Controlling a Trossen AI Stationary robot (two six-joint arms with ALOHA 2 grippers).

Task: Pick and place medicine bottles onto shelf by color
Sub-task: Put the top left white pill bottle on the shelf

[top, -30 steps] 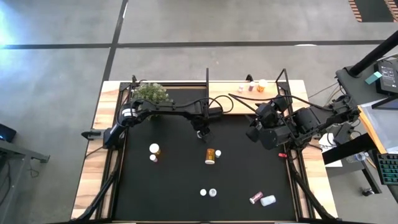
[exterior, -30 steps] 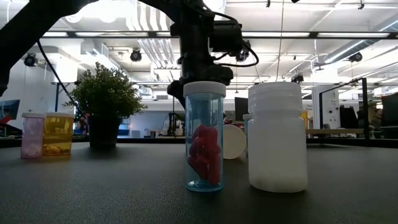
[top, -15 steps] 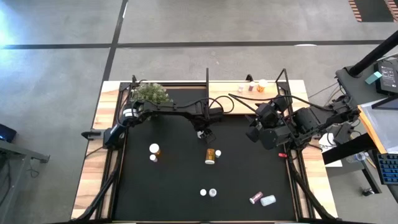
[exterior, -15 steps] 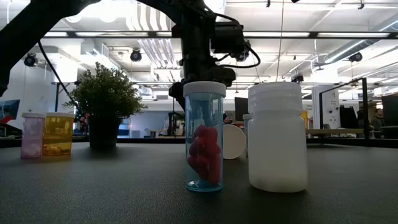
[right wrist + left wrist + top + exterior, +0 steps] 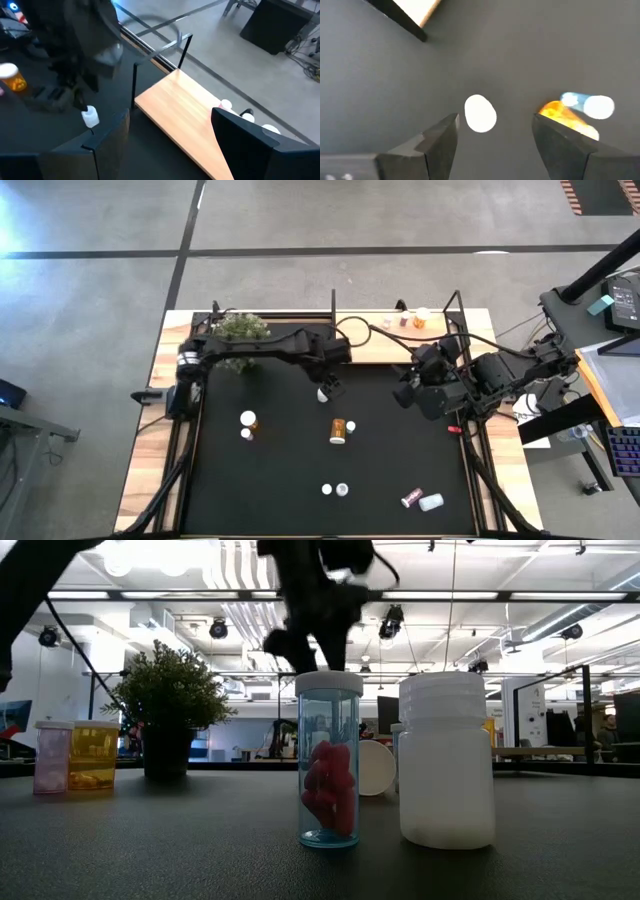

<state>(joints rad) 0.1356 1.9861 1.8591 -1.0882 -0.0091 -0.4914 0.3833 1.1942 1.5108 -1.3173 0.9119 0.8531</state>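
Note:
My left gripper hangs open, pointing down, above a small white bottle that stands upright on the black mat near the shelf's front edge. The bottle's cap shows below and between the fingers, clear of both. The shelf, a light wooden board in a black frame, runs along the far edge; a pink bottle and an orange one stand at its right end. My right gripper waits open and raised over the table's right side, with nothing between its fingers.
Loose bottles dot the mat: an orange and a pink one at left, an orange one lying on its side mid-table, a blue and a white one near the front, a maroon and a white one front right. A potted plant stands far left.
My left gripper has risen and drawn a little toward the far edge, letting go of the small white bottle, which stays standing on the mat where the gripper was.

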